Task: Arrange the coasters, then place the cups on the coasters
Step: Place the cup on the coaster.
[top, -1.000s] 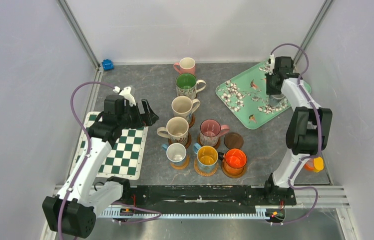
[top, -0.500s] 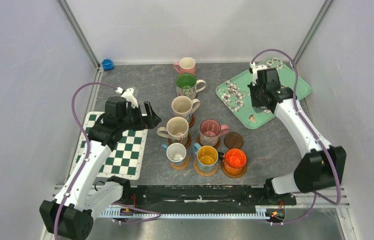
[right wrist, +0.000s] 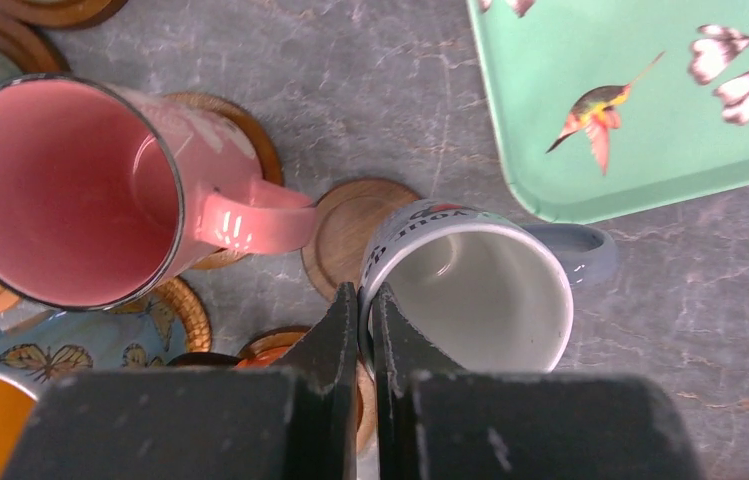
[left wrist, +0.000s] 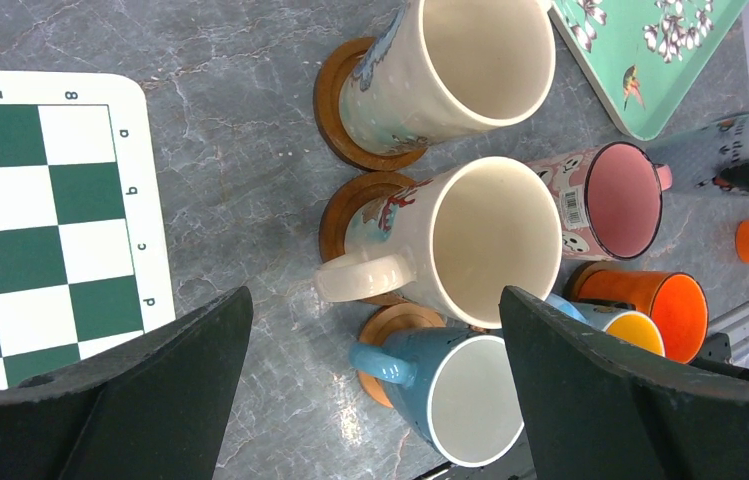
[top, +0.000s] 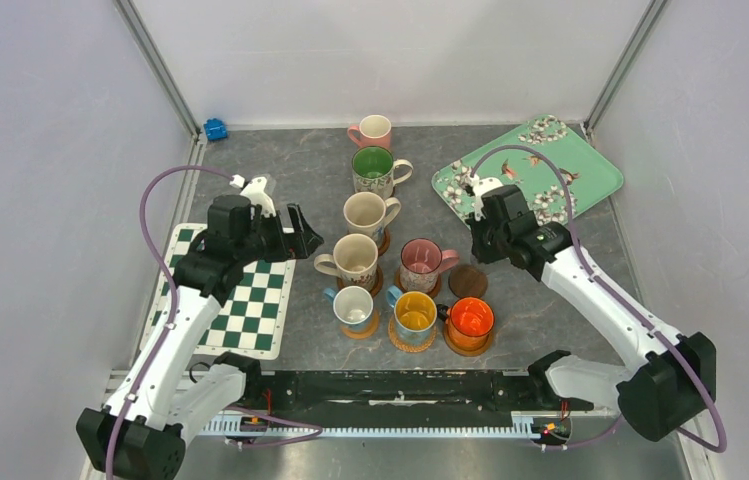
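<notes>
Right gripper (right wrist: 368, 300): fingers pressed together, pinching the near rim of a light grey-blue mug (right wrist: 470, 290) with a white inside and lettering on its wall. The handle pointed towards the mint floral tray (right wrist: 650, 150). The mug sat partly over a bare wooden coaster (right wrist: 345, 235), just beside the tray's edge. Whether it touched the coaster could not be told.

Left gripper (left wrist: 375, 300): fingers spread wide, holding nothing. It hung over the gap between the green-white checkered mat (top: 240, 300) and the column of cups.

Cups, far to near in the top view:
- small pink mug (top: 371, 131)
- green-inside mug (top: 374, 168)
- far cream mug (top: 366, 213), on a brown coaster (left wrist: 335, 105)
- near cream mug (top: 354, 256), on a coaster, handle towards the mat

Right of the near cream mug stood a pink speckled mug (top: 418, 262) on its own coaster. Its handle pointed at the bare coaster.

Near row, left to right, each on a coaster:
- small blue mug with a white inside (top: 353, 307)
- blue butterfly mug, yellow inside (top: 415, 314), on a woven coaster (right wrist: 188, 312)
- orange mug (top: 470, 320)

A small blue object (top: 215, 129) lay at the far left corner.
</notes>
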Available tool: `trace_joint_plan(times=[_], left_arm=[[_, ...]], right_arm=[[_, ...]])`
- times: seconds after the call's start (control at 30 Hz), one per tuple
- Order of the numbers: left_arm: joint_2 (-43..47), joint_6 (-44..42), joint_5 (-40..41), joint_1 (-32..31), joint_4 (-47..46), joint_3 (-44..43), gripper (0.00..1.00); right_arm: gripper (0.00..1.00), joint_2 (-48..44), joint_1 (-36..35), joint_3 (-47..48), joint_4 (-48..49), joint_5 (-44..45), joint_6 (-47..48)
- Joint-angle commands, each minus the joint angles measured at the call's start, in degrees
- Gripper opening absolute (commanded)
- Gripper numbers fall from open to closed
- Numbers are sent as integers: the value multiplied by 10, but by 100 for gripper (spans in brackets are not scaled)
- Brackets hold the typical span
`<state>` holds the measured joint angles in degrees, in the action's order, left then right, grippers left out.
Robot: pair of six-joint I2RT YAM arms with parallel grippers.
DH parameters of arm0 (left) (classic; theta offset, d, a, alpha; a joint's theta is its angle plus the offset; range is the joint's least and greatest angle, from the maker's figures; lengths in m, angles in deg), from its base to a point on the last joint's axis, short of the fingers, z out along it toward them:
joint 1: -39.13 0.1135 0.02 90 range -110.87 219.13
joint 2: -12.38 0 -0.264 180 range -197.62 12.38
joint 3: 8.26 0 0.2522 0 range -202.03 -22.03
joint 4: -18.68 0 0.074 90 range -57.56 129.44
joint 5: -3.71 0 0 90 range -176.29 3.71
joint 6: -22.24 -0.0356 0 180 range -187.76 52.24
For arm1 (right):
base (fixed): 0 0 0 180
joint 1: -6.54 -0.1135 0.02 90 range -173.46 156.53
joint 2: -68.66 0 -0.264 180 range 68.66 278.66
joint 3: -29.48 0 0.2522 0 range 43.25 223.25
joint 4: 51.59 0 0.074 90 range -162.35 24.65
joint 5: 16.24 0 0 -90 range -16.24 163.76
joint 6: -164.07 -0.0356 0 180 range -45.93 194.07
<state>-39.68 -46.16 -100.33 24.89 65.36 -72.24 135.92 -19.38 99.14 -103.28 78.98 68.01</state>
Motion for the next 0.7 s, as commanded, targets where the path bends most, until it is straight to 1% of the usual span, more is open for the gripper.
trace_joint_plan(times=[0.0, 0.3, 0.67], left_arm=[[14, -20, -4, -3, -5, -7, 100], [11, -20, -2, -3, -4, -8, 100], [9, -21, 2, -3, -1, -10, 100]], right_arm=[[0, -13, -26, -5, 35, 15, -32], [0, -24, -54, -42, 52, 16, -78], [0, -16, -72, -59, 66, 20, -93]])
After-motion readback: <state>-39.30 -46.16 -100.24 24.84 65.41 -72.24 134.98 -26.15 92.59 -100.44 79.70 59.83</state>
